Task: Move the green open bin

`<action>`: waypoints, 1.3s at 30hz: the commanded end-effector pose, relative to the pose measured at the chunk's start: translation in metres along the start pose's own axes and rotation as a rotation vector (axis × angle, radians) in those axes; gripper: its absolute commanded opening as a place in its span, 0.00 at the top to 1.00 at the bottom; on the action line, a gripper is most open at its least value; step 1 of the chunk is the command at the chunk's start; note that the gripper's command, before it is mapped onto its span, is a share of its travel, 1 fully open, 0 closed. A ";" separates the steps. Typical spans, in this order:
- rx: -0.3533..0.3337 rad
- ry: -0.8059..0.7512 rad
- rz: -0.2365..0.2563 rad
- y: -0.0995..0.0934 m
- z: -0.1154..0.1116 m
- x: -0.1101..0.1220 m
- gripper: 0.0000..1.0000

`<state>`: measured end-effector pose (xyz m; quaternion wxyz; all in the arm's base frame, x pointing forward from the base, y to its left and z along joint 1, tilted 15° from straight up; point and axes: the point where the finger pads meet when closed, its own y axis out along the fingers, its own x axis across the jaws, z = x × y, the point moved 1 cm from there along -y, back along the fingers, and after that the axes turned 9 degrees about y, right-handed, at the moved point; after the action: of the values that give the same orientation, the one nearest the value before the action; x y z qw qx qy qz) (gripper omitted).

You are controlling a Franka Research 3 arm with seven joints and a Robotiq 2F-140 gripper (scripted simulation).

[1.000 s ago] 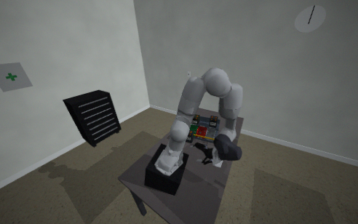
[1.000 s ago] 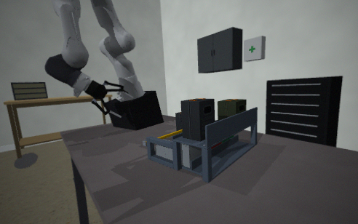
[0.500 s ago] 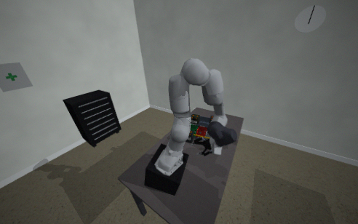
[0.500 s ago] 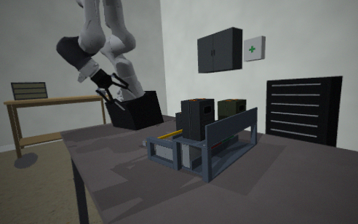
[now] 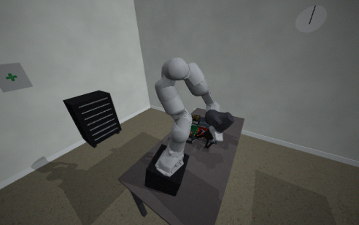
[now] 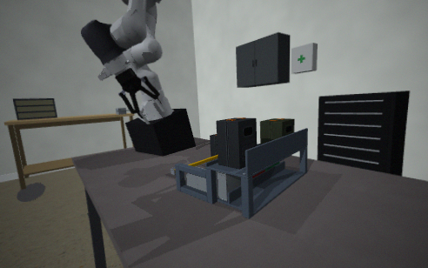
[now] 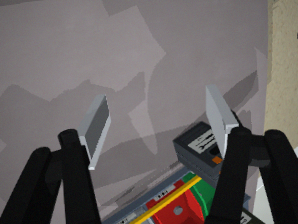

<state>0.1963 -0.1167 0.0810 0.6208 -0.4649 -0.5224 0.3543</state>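
Note:
A blue-grey shelf rack [image 6: 270, 150] stands on the dark table [image 5: 219, 172] [image 6: 152, 226] [image 7: 100, 50]. In the wrist view a bright green bin [image 7: 204, 196] sits in the rack beside a red bin [image 7: 176, 219], behind a yellow bar [image 7: 153, 209]. In the top view the green bin [image 5: 194, 128] shows only as a small patch behind the arm. A black bin [image 6: 237, 141] [image 7: 200, 145] and a dark olive bin [image 6: 277, 129] stand on the rack's upper level. My gripper [image 7: 156, 103] [image 6: 138, 102] [image 5: 209, 140] is partly open and empty. It hangs in the air above the table, short of the rack.
The robot's black base block [image 5: 166, 175] [image 6: 161, 130] stands on the table near the rack. A black drawer cabinet [image 5: 94, 117] [image 6: 363, 130] stands by the wall. A wooden side table [image 6: 65, 119] stands beyond the table's far edge.

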 end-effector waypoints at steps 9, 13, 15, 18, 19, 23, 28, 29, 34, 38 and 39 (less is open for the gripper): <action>-0.057 -0.010 0.253 -0.027 -0.021 0.039 0.43; -0.057 -0.010 0.253 -0.027 -0.021 0.039 0.43; -0.057 -0.010 0.253 -0.027 -0.021 0.039 0.43; -0.057 -0.010 0.253 -0.027 -0.021 0.039 0.43; -0.022 -0.043 0.306 -0.038 -0.031 0.039 0.43; -0.101 -0.033 0.499 -0.058 -0.046 0.070 0.43; -0.101 -0.033 0.499 -0.058 -0.046 0.070 0.43; -0.101 -0.033 0.499 -0.058 -0.046 0.070 0.43; -0.101 -0.033 0.499 -0.058 -0.046 0.070 0.43; -0.112 -0.058 0.538 -0.077 -0.062 0.091 0.43; -0.119 -0.044 0.548 -0.082 -0.066 0.099 0.43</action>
<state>0.2690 -0.0749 0.1747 0.4530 -0.5974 -0.4324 0.5010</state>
